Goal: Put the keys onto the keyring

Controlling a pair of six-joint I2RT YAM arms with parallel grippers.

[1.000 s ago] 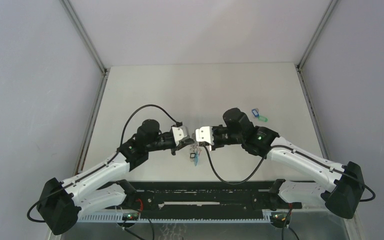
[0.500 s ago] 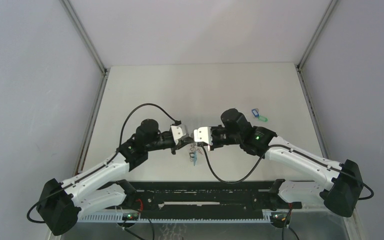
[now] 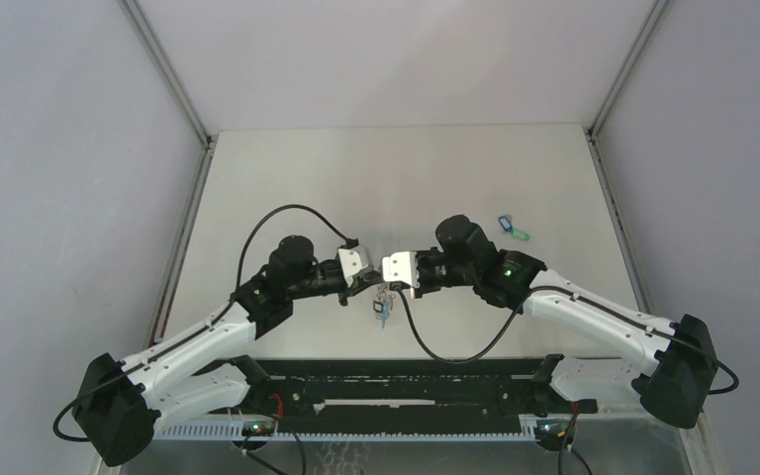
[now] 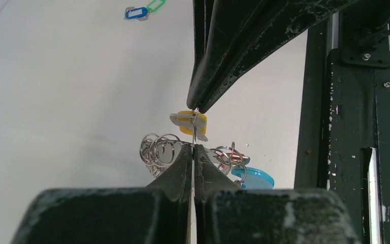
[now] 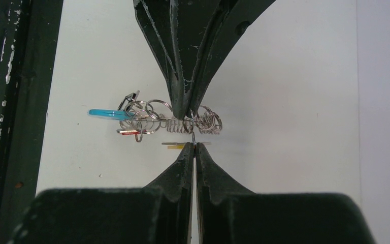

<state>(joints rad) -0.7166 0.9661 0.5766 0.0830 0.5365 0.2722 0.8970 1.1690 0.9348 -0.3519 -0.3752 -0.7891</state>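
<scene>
Two pinches, left fingers [image 4: 177, 168] on keyring [image 4: 157, 148], right fingers [image 4: 223, 56] (yellow key [image 4: 200, 120])

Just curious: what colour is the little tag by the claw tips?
The tag is yellow, clearest in the left wrist view.

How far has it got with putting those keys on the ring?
The red and light blue keys are on, the yellow one not fully yet. In hand: the left gripper pinches the keyring, the right gripper the yellow key, tip to tip. Left to do: the blue key and green key, lying far off on the table.
</scene>
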